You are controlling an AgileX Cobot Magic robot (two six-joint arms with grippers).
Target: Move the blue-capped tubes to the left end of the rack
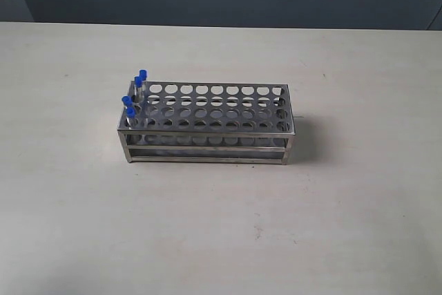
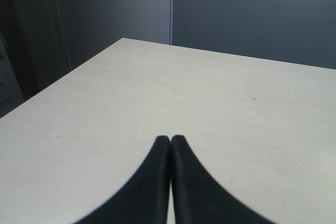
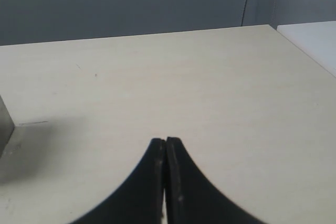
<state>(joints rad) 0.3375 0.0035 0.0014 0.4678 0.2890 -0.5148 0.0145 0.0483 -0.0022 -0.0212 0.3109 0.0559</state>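
Exterior view: shows the rack [image 1: 207, 124] of bare steel standing lengthwise near the middle of a pale table [image 1: 359, 212]. Shows the blue-capped tubes [image 1: 138, 82], four of them, upright in the holes at the rack's left end, two toward its far side and two toward its near side, caps rising a little above the top plate. Casts a soft shadow on the table just beyond the rack's right end. Carries no arm or gripper anywhere around the rack here.

Left wrist view: looks along the left gripper [image 2: 170, 139] over bare tabletop, with a dark wall [image 2: 252, 14] past the table's far edge. Has both black fingers [image 2: 152, 182] pressed flat against each other from tip to base, gripping nothing and touching nothing. Takes in neither rack nor tubes.

Right wrist view: looks along the right gripper [image 3: 166, 141], fingertips likewise pressed together with only a hairline seam between, empty and clear of the table. Catches a sliver of grey metal [image 3: 4, 124] at the picture's border, apparently a corner of the rack, with its shadow spreading beside it and well apart from the fingertips. Includes a white surface [image 3: 315, 40] beyond the table's edge, far from the rack.
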